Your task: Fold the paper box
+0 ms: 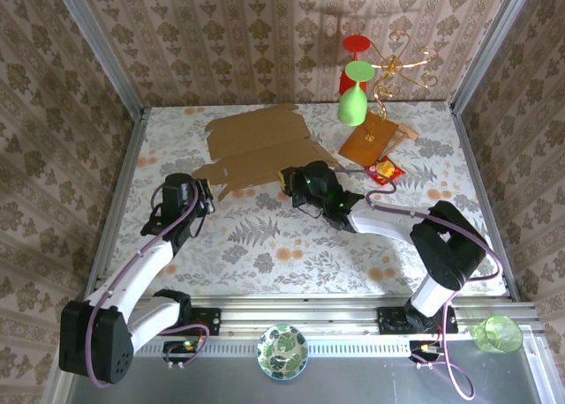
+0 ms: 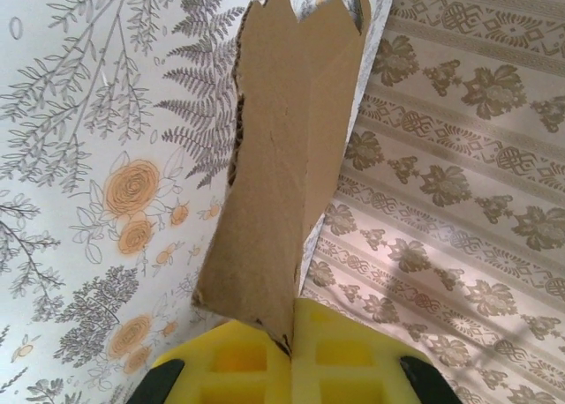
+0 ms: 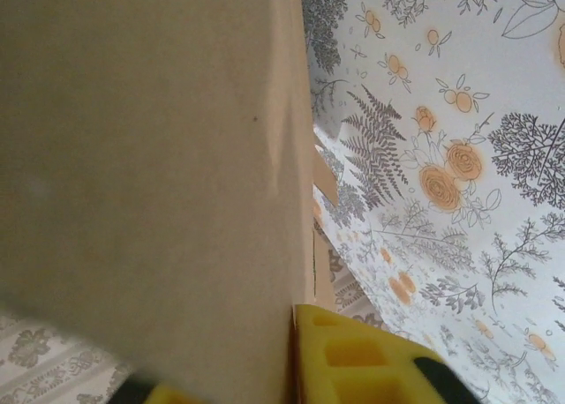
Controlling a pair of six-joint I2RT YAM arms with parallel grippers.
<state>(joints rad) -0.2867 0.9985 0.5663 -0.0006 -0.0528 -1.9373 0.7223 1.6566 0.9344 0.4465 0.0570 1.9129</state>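
The paper box (image 1: 256, 144) is held up unfolded over the flowered table, a large tan cardboard sheet with creased panels and flaps. My left gripper (image 1: 202, 193) is at its front left flap. In the left wrist view the yellow pads (image 2: 238, 364) are shut on the end of that flap (image 2: 287, 157), which rises from the gripper (image 2: 292, 338). My right gripper (image 1: 297, 182) is at the box's front right edge. In the right wrist view a cardboard panel (image 3: 159, 157) stands against the yellow pad (image 3: 353, 355), and the gripper (image 3: 291, 360) is closing on it.
An orange-brown flat piece with a gold mark (image 1: 371, 139) leans at the back right, by a green glass (image 1: 351, 104), a red glass (image 1: 356, 56) and a gold wire stand (image 1: 402, 64). A red-yellow packet (image 1: 387, 169) lies near it. A patterned bowl (image 1: 282, 351) and green cup (image 1: 497, 333) sit on the front rail.
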